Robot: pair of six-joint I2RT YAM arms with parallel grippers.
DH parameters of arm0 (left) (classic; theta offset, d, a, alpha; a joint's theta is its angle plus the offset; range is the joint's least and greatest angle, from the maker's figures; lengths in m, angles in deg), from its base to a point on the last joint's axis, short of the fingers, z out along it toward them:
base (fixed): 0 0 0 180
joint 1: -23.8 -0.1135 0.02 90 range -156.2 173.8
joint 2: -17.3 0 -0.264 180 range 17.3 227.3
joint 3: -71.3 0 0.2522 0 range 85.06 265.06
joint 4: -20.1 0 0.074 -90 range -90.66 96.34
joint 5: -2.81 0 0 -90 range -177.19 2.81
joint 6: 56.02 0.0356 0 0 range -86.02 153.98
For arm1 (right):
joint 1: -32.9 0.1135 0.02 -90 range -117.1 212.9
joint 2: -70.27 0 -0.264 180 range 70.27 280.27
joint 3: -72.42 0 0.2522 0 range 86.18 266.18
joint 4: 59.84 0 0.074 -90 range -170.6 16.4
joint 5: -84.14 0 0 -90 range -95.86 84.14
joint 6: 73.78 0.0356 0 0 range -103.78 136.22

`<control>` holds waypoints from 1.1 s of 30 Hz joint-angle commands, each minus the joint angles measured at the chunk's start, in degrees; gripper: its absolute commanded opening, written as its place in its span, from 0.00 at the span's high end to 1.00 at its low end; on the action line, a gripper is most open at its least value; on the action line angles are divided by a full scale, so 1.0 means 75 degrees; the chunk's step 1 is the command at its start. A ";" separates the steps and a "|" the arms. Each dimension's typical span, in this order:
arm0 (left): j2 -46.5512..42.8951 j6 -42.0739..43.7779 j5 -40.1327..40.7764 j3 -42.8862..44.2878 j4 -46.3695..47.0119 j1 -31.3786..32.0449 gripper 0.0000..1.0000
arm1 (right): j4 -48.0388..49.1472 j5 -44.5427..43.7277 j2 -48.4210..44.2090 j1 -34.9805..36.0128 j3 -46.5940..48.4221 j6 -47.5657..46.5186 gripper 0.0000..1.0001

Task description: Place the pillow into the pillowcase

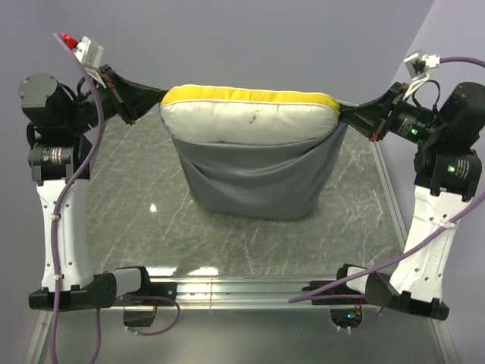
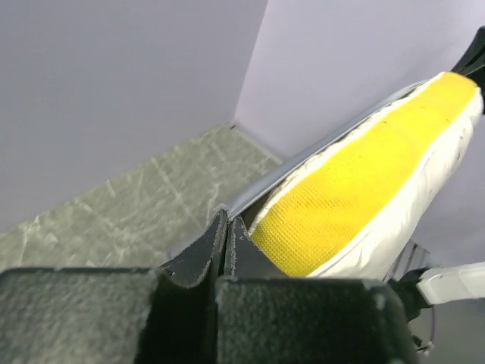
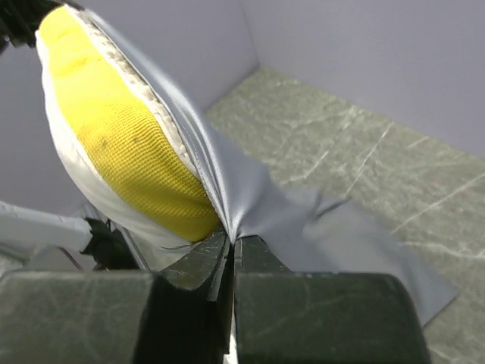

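1 pillow (image 1: 250, 114): cream-white, dotted weave, yellow band along top edge, small dark fleck on white face. Upper part sticking out of 1 pillowcase (image 1: 258, 178), rest tucked inside. Case blue-grey, plain, creased w/ diagonal folds, sagging toward worktop (image 1: 136, 220); touching it or not, can't tell.

Count: 1 pillow, 1 case, 2 arms, 1 pincer each.

Whole bundle held up off worktop, mid-view, strung between both pincers. At left corner of case mouth, left pincer (image 1: 157, 103) clamped tight on grey fabric edge; in left wrist view, tips pressed together, thin hem caught between. At right corner, right pincer (image 1: 347, 114) likewise pinched closed on fabric; in right wrist view, cloth bunched and fanning out from tips.

Long axis of pillow running left-right, about level, pincer to pincer. Yellow band facing up and slightly toward back wall (image 1: 227, 38). Case mouth up, closed end down.
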 commanded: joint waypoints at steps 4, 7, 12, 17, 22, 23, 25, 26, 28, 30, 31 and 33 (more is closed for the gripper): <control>-0.0060 -0.0777 0.0889 -0.0210 0.0655 -0.0152 1.00 | 0.2320 -0.0291 -0.0913 -0.0108 -0.1385 0.1413 1.00; -0.0152 -0.0868 0.0480 0.0151 0.1594 -0.0722 1.00 | 0.1966 0.0083 -0.0610 -0.0317 -0.0840 0.1329 1.00; -0.0890 -0.1699 0.1051 0.0295 0.2786 -0.0843 1.00 | 0.3486 0.0212 -0.0935 -0.0987 0.0444 0.2662 1.00; -0.0986 -0.0967 0.1779 -0.1182 0.1080 0.0082 1.00 | 0.1635 -0.0851 -0.1569 -0.0179 -0.2110 0.1017 1.00; -0.0858 -0.1034 0.1883 0.0521 0.1779 -0.0256 1.00 | 0.1683 -0.0761 -0.1453 -0.0166 -0.1508 0.0800 1.00; -0.0520 -0.1010 0.2221 0.1154 0.1732 -0.0257 1.00 | 0.1846 -0.0749 -0.1336 -0.0236 -0.0517 0.0894 1.00; -0.0271 -0.0975 0.2633 0.2528 0.1684 -0.0280 1.00 | 0.2522 -0.0912 -0.1101 -0.0667 0.0773 0.1478 1.00; -0.0224 -0.0940 0.2983 0.2729 0.1731 -0.0292 1.00 | 0.2701 -0.1041 -0.1065 -0.0833 0.1072 0.1643 1.00; -0.0247 -0.0893 0.3197 0.2731 0.1732 -0.0350 1.00 | 0.3053 -0.1392 -0.1193 -0.0998 0.1076 0.1902 1.00; -0.0410 -0.1021 0.3047 0.1882 0.1649 -0.0350 1.00 | 0.3638 -0.1570 -0.1776 -0.1010 0.0166 0.2030 1.00; -0.0458 -0.1034 0.2848 0.1539 0.1475 -0.0350 1.00 | 0.3872 -0.1407 -0.1908 -0.0998 -0.0744 0.2054 1.00; -0.0447 -0.0708 0.3007 0.1254 0.1205 -0.0350 1.00 | 0.3478 -0.1394 -0.1805 -0.1022 -0.0894 0.1764 1.00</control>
